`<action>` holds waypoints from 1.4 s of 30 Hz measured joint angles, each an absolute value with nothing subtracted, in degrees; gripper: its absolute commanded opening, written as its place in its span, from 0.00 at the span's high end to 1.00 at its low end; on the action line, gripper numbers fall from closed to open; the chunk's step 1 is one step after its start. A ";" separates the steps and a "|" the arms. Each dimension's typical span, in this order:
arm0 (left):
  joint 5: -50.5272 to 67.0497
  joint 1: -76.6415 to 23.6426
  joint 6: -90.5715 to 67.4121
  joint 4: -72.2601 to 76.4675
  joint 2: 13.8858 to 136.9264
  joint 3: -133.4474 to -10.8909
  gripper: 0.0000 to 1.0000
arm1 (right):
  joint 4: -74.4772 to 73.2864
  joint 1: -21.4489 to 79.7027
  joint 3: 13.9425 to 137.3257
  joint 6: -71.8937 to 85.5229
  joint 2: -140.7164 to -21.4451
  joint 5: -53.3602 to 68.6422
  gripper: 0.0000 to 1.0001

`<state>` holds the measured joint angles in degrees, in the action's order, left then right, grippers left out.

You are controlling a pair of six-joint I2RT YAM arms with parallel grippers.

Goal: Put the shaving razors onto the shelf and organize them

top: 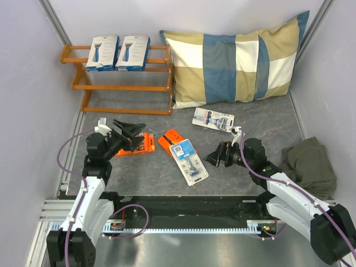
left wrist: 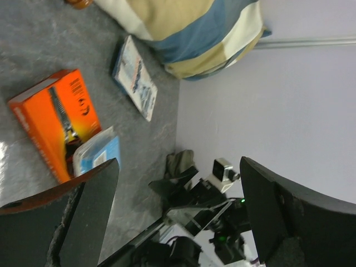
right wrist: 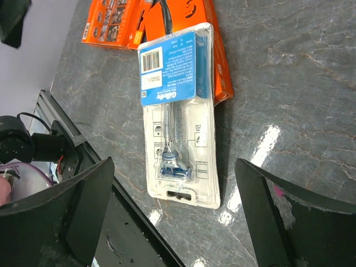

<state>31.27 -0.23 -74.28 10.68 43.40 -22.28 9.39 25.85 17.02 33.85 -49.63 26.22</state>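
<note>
We see two white boxes [top: 118, 53] upright on the shelf [top: 119, 86] top tier. On the bench [top: 261, 122]: blister pack [top: 189, 161] overlapping an orange pack [top: 168, 139], second blister pack [top: 213, 118] near the pillow [top: 233, 61], second orange pack [top: 143, 146] by the left pincer [top: 136, 138]. Left pincer and right pincer [top: 212, 154] both released, empty, held low.

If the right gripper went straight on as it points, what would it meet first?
Most likely the clear blister pack, lying straight ahead of the open right gripper and partly atop an orange pack; depth is unclear.
</note>
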 measured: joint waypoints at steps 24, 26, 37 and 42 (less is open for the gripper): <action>31.48 -6.09 -51.16 -11.14 47.35 -24.23 0.04 | 8.75 37.60 22.15 31.42 -64.79 20.25 0.28; 31.40 -8.01 -50.46 -11.14 49.32 -24.40 0.04 | 9.15 39.46 24.08 31.11 -67.99 18.59 0.33; 30.09 -13.96 -50.04 -7.68 54.48 -23.22 0.04 | 10.66 49.43 32.95 30.63 -82.74 7.81 0.52; 30.09 -14.81 -50.04 -6.42 55.40 -21.58 0.04 | 9.21 53.43 39.07 30.81 -89.01 0.25 0.76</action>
